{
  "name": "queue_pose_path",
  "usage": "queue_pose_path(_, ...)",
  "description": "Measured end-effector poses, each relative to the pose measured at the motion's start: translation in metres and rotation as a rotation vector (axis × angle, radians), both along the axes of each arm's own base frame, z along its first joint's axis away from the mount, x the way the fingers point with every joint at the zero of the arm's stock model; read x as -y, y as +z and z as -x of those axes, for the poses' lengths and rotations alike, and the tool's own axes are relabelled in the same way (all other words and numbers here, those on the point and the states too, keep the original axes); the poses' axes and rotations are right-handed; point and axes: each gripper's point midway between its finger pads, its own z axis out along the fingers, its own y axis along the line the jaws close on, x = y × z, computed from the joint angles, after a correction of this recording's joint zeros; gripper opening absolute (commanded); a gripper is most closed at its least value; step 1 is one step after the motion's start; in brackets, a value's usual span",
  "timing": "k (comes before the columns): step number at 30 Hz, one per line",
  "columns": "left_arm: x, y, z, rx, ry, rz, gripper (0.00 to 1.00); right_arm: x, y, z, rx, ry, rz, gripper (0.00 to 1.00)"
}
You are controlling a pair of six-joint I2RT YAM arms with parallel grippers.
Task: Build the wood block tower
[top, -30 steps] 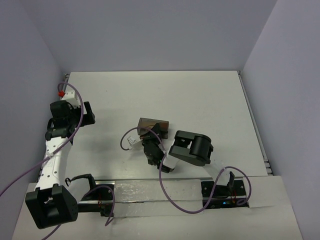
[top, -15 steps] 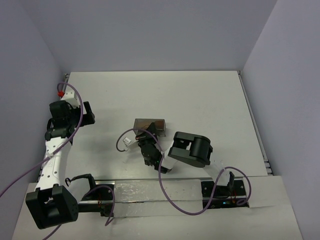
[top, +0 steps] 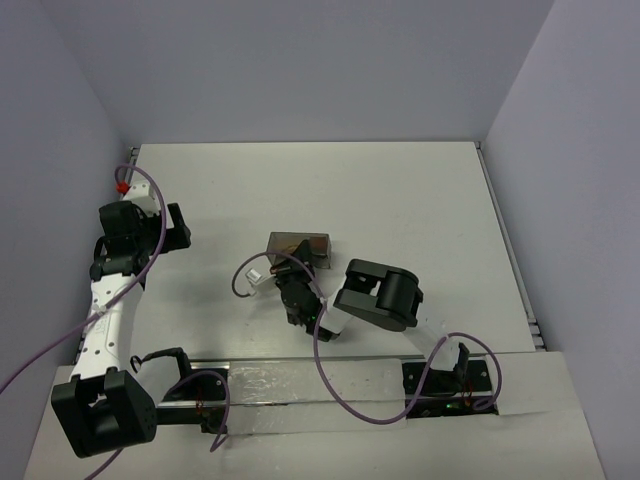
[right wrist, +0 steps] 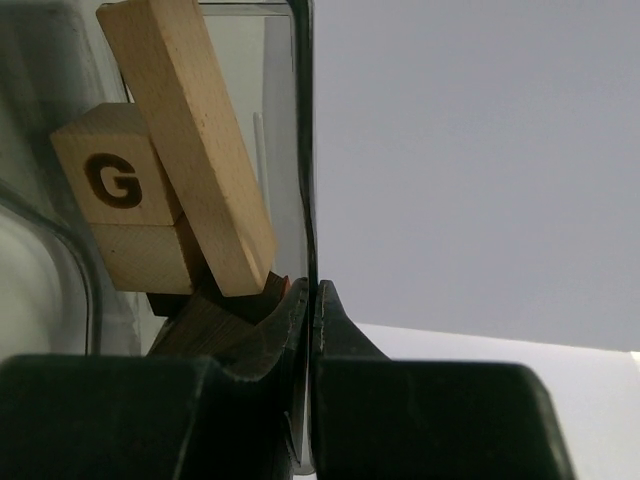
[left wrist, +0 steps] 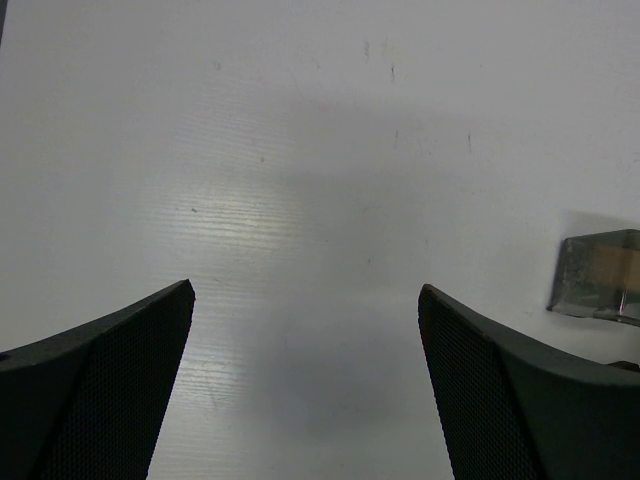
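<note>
A: Locating the wood blocks. Any tower standing?
B: Not standing anywhere. Lying jumbled inside the grey translucent bin, mid-table: light plank leaning over a G cube, dark brown block sitting underneath, something reddish peeking out beside it.
A: Handling how?
B: Judging light, stiff, hard-edged, smooth-faced; probably slipping if pinched on a corner. Taking the plank across its narrow width, cubes across two flat opposite faces. Not looking fragile, though any stack likely tipping easily.
A: Pincers?
B: Right gripper clamping tight on the bin's thin side wall, not on any block. Left gripper hanging spread wide, holding nothing, over bare surface well left of the bin.
A: Surface, room?
B: Working on a flat white table, slightly glossy, looking level enough for stacking. Being boxed in by plain lavender walls on three sides, purple cables looping near the arm bases.
</note>
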Motion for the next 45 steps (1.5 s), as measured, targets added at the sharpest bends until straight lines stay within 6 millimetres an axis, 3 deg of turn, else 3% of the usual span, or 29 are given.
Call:
queue_pose_path(7,0.0,0.0,0.0,0.002,-0.001,0.001,0.99,0.011,0.007,-0.019,0.011,-0.053,-0.021,0.0)
queue_pose_path(12,0.001,0.0,0.0,0.0,-0.003,0.003,0.99,0.005,0.006,-0.014,0.007,-0.034,-0.02,0.0)
queue_pose_path(25,0.002,0.0,0.0,0.001,-0.01,0.007,0.99,0.011,0.011,-0.019,0.011,-0.051,-0.021,0.0)
queue_pose_path(37,0.004,0.001,-0.002,-0.004,-0.022,0.016,0.99,0.022,0.031,-0.033,0.039,-0.11,-0.066,0.0)
queue_pose_path(45,0.005,0.002,-0.003,-0.003,-0.026,0.018,0.99,0.025,0.031,-0.026,0.032,-0.104,-0.063,0.0)
